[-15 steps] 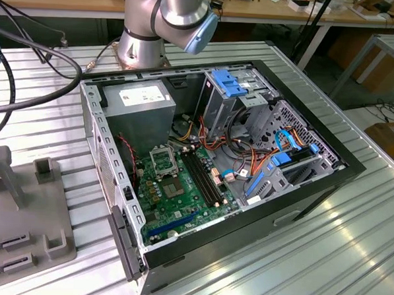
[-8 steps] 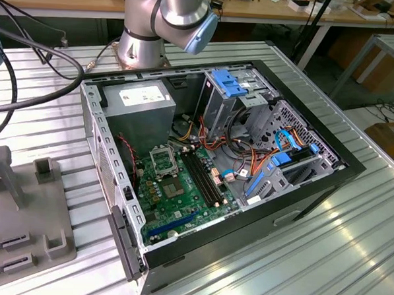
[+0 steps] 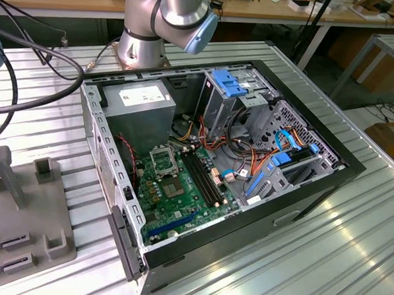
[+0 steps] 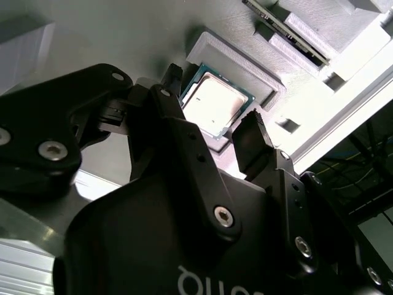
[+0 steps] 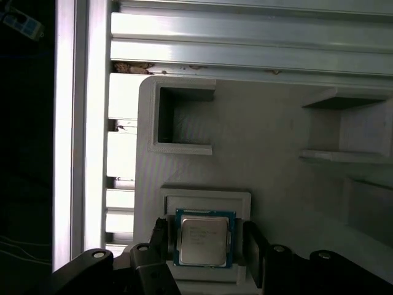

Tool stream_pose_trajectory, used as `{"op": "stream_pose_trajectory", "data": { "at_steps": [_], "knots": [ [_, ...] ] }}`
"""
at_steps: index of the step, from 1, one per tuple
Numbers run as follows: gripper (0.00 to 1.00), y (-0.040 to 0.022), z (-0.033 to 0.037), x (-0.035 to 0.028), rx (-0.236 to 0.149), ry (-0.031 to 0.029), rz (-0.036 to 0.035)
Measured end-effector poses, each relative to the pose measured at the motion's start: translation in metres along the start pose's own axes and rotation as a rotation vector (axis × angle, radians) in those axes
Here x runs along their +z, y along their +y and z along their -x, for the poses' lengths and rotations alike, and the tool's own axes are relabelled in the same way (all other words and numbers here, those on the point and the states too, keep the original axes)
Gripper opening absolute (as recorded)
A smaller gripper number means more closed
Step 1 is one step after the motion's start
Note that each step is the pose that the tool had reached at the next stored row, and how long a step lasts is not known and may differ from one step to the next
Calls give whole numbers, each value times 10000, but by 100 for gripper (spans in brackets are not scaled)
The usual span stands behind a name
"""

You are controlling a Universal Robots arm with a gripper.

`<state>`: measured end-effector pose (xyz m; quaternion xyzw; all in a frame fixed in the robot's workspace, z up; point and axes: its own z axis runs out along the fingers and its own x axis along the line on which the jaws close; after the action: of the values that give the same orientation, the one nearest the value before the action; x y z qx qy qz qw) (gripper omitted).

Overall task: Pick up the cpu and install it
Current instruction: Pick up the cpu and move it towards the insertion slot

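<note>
The black gripper (image 5: 206, 228) holds its jaws open, one finger (image 4: 250, 138) on each side of the cpu (image 5: 202, 241). The silver-faced cpu lies flat between them, seated in a raised frame of a grey holder (image 5: 264, 141). The fingers seem not to touch it, though the angle is poor. Beyond the jaws come a square pocket (image 5: 184, 120), then the ribbed metal table (image 5: 245, 37).
</note>
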<state>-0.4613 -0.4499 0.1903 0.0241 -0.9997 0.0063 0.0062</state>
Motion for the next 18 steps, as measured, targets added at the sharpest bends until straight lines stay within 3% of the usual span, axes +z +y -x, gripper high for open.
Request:
{"op": "stream_pose_trajectory", "data": {
  "at_steps": [7,8,9,12,18],
  "knots": [
    [60,0,0,0,0,0,-1],
    [59,0,0,0,0,0,-1],
    [52,0,0,-6,0,-1,-1],
    [47,0,0,-19,-1,-1,-1],
    [47,0,0,-22,0,0,-1]
  ]
}}
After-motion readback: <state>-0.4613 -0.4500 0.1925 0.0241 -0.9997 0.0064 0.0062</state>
